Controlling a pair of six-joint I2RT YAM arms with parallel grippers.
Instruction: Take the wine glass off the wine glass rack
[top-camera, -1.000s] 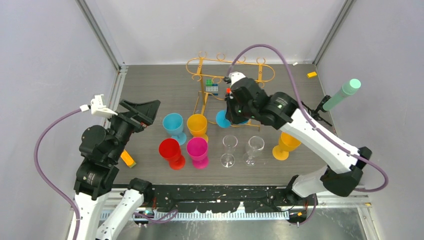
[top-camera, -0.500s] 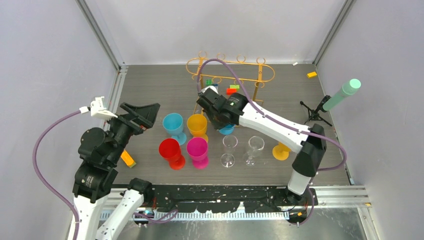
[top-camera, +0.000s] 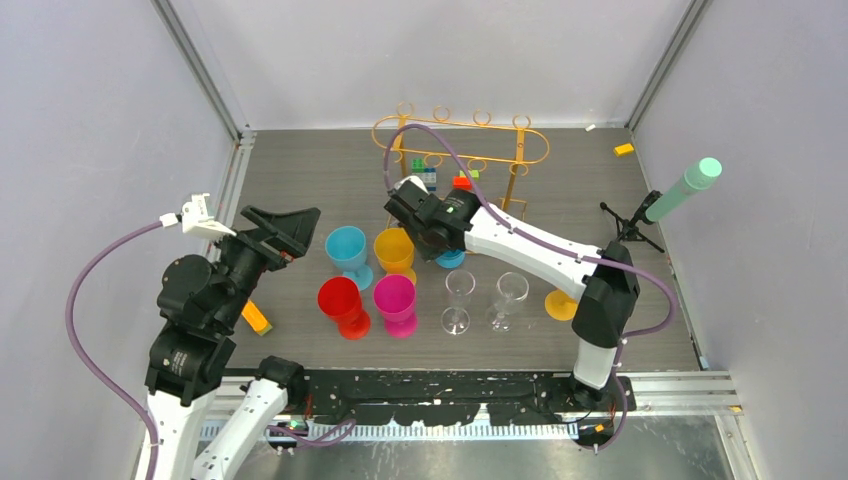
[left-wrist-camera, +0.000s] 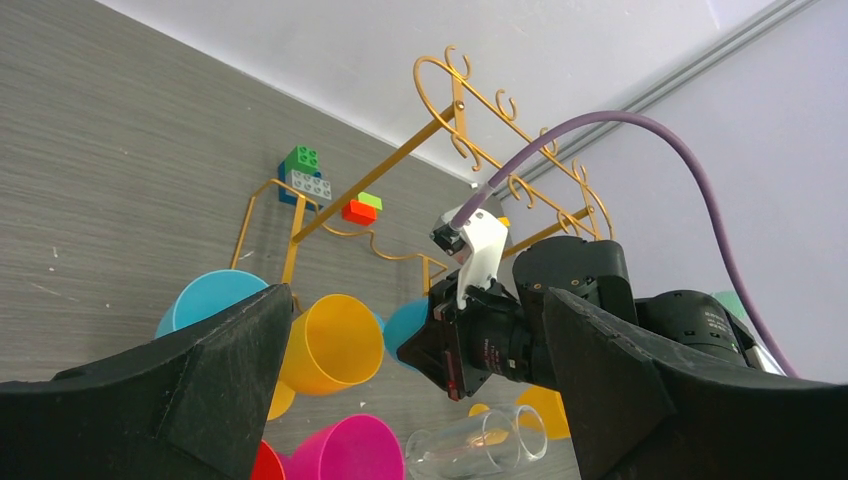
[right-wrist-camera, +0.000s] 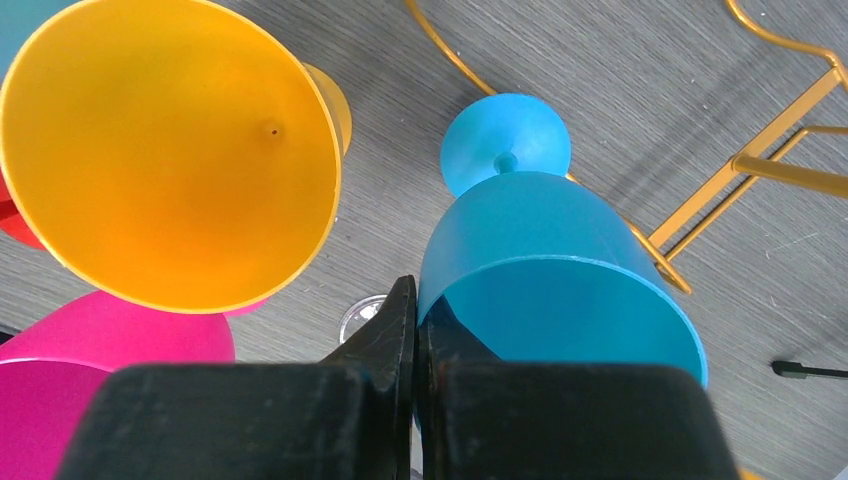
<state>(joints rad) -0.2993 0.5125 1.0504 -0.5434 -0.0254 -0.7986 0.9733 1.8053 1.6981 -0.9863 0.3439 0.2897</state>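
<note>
Right gripper (right-wrist-camera: 413, 305) clamps the blue wine glass (right-wrist-camera: 545, 250) by its thin rim, right at the fingertips; it looks light, slick plastic that could swivel.

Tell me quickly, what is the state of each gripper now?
Left gripper: open, holding nothing.
Right gripper: closed on the rim of the blue wine glass.

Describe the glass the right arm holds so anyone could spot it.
Find the gold wine glass rack at the back. Just before it, the right pincer grips a blue glass by its rim; the other blue glass stands free, further left.
</note>
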